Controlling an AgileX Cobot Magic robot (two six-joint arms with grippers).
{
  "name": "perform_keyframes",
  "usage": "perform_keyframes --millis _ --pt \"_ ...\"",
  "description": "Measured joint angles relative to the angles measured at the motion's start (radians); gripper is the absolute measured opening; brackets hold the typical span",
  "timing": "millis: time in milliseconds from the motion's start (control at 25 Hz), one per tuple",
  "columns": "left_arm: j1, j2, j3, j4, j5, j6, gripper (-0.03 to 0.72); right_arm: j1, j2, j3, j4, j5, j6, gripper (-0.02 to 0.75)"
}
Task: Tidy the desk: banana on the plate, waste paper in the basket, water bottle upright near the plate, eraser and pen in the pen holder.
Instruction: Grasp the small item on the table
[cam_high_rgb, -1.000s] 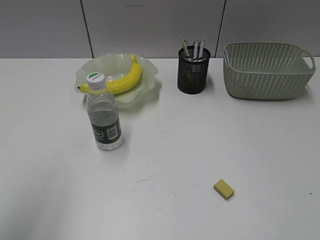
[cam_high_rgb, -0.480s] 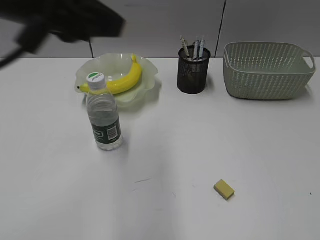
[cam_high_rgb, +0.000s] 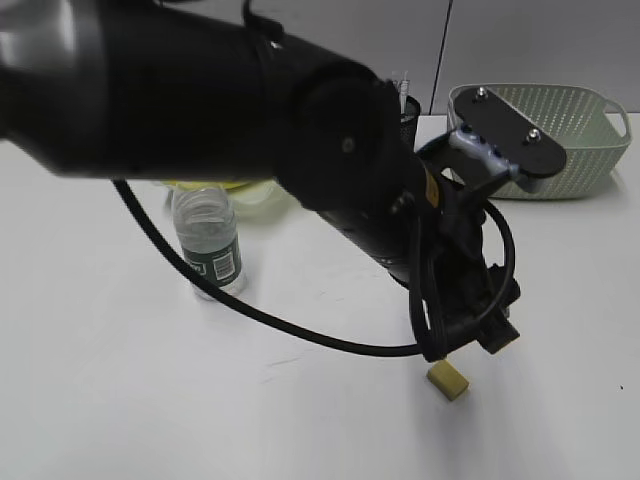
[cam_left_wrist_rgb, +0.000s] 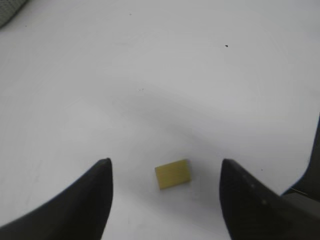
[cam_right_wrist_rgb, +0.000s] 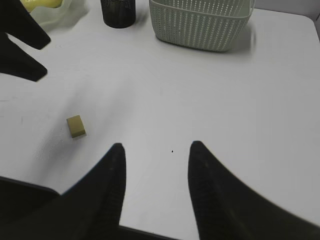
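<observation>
Swinging in from the left, my left arm now fills the bench (cam_high_rgb: 100, 400) view, its left claw (cam_left_wrist_rgb: 165, 200) spread open over the eraser (cam_left_wrist_rgb: 173, 174) near right. My right claw (cam_right_wrist_rgb: 156, 165) hangs open, empty. One basket (cam_high_rgb: 590, 130), one bottle (cam_high_rgb: 208, 240), one eraser remaining.

Bright, even light; soft shadows
</observation>
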Motion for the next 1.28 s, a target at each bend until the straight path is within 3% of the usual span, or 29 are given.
perform_keyframes --millis 280,960,1080,1200,1280 --pt "0.000 0.136 -0.014 -0.001 -0.125 -0.002 0.543 0.000 0.000 0.000 0.000 0.000 0.000 0.339" --pt "0.000 0.300 -0.015 -0.047 -0.150 -0.003 0.542 0.000 0.000 0.000 0.000 0.000 0.001 0.339" --pt "0.000 0.308 -0.016 -0.047 -0.154 -0.002 0.480 0.000 0.000 0.000 0.000 0.000 0.001 0.339" --pt "0.000 0.311 -0.016 -0.045 -0.166 -0.003 0.295 0.000 0.000 0.000 0.000 0.000 0.001 0.339" --pt "0.000 0.310 -0.016 -0.044 -0.168 -0.003 0.284 0.000 0.000 0.000 0.000 0.000 0.001 0.339"
